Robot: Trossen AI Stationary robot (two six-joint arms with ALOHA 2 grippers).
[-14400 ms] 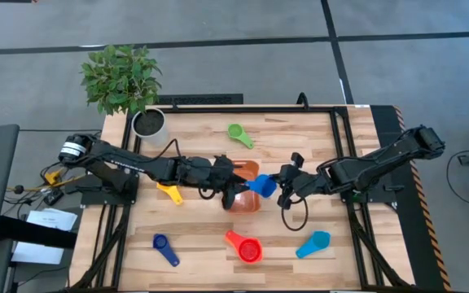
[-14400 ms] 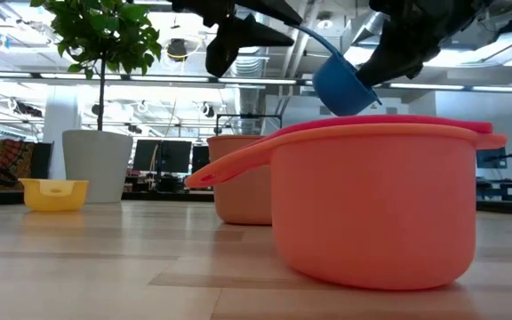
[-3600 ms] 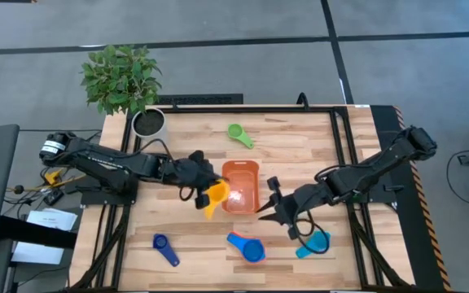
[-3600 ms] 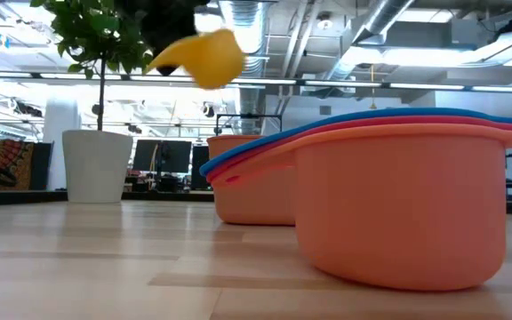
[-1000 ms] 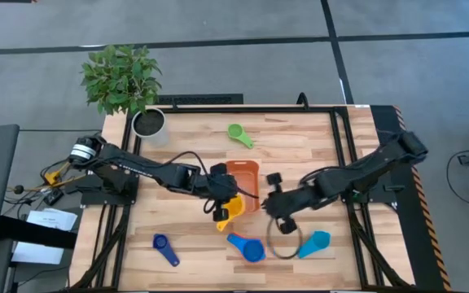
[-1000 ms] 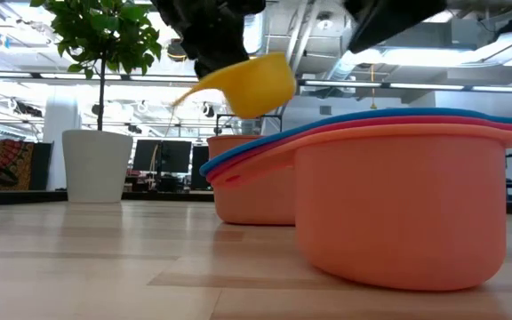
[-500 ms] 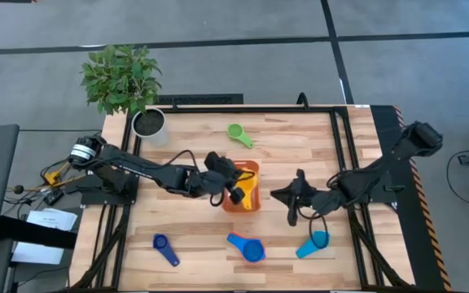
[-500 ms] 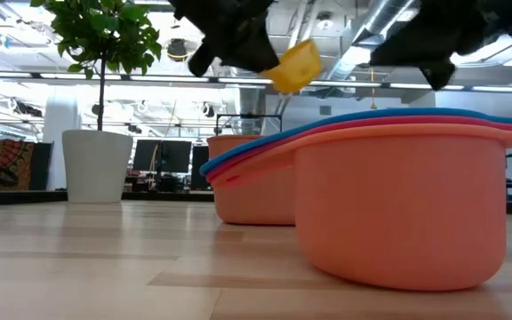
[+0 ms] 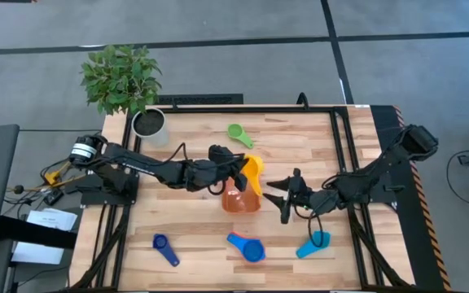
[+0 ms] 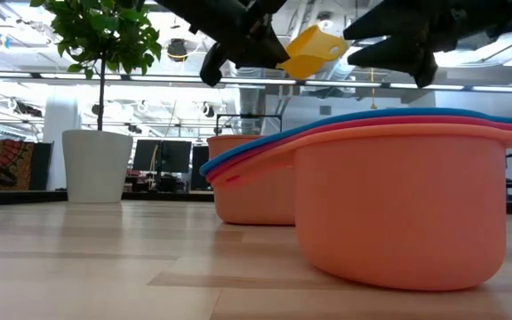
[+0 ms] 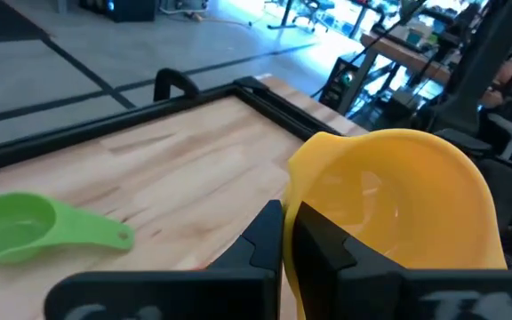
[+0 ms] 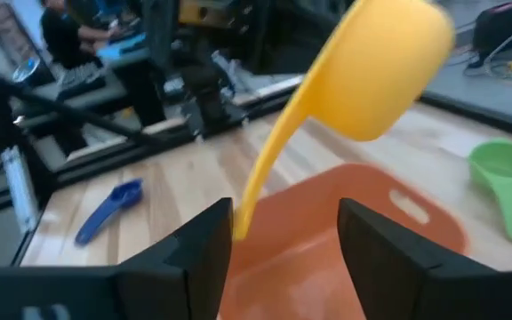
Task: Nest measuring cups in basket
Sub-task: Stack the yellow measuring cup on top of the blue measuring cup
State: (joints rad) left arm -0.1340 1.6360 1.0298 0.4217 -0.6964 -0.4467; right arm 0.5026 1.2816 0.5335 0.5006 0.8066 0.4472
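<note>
My left gripper (image 9: 236,173) is shut on the yellow measuring cup (image 9: 252,168), which hangs above the orange basket (image 9: 241,200). My right gripper (image 9: 277,198) is open just right of the basket, its fingers on either side of the cup's handle end (image 12: 243,218). Three nested cups with a blue one on top (image 9: 248,247) stand near the front edge. A light blue cup (image 9: 314,242), a dark blue cup (image 9: 166,249) and a green cup (image 9: 238,134) lie apart on the table. My left gripper pinches the yellow cup's bowl wall (image 11: 297,197) at the rim between its two fingers, coming level from the table's left. The cup is lifted clear over the basket and tilted, its handle slanting down toward my right gripper. My right gripper has the handle's free end (image 12: 238,229) close beside one finger (image 12: 204,244); whether they touch I cannot tell.
A white plant pot (image 9: 148,123) with a leafy plant stands at the far left corner. Black frame rails (image 9: 342,146) run along the table's sides. In the low view the nested cups (image 10: 398,196) fill the foreground, with the basket (image 10: 249,188) behind them.
My left gripper has carried the yellow cup from beside the basket's near left corner toward the far edge and up over the basket, turning it so the handle points to the right gripper. My right gripper has opened beside the basket.
</note>
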